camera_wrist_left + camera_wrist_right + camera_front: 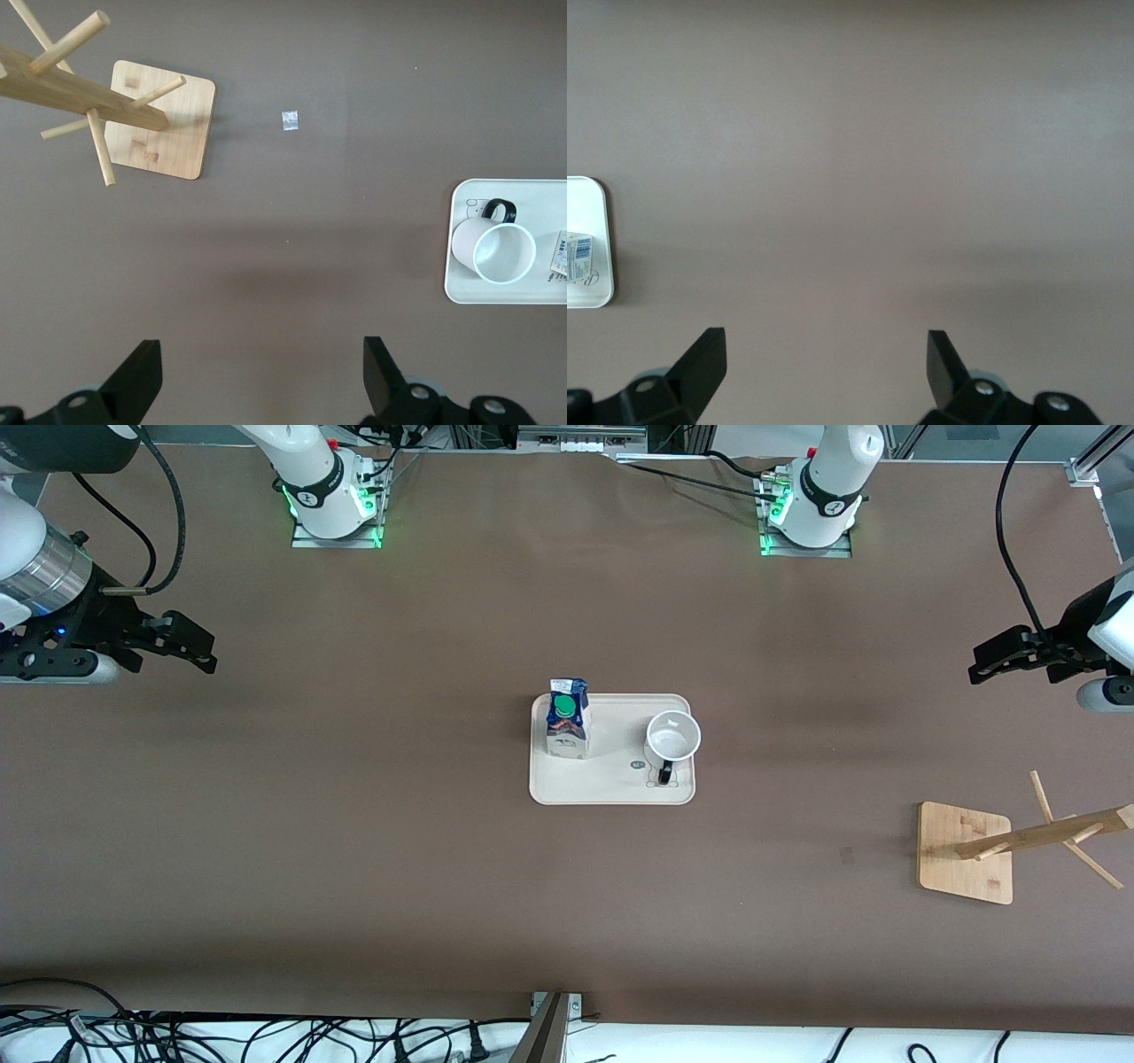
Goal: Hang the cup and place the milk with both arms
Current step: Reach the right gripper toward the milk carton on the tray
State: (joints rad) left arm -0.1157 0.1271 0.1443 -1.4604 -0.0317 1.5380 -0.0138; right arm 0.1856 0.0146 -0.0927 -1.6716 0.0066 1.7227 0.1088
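Observation:
The white cup [673, 736] stands upright on a cream tray [611, 790] at mid-table, its black handle pointing toward the front camera. The milk [567, 726] stands upright on the same tray, at the end toward the right arm. My left gripper [974, 664] is open and empty, up over the table at the left arm's end. My right gripper [211, 653] is open and empty over the right arm's end. The left wrist view shows its open gripper [263, 372], the cup [496, 251] and the tray [461, 288]. The right wrist view shows its open gripper [827, 367], the tray's edge [589, 199] and a corner of the milk [578, 252].
A wooden peg rack on a square base [966, 852] stands toward the left arm's end, nearer to the front camera than the tray; it also shows in the left wrist view [159, 133]. A small scrap [290, 121] lies on the brown table between the rack and the tray.

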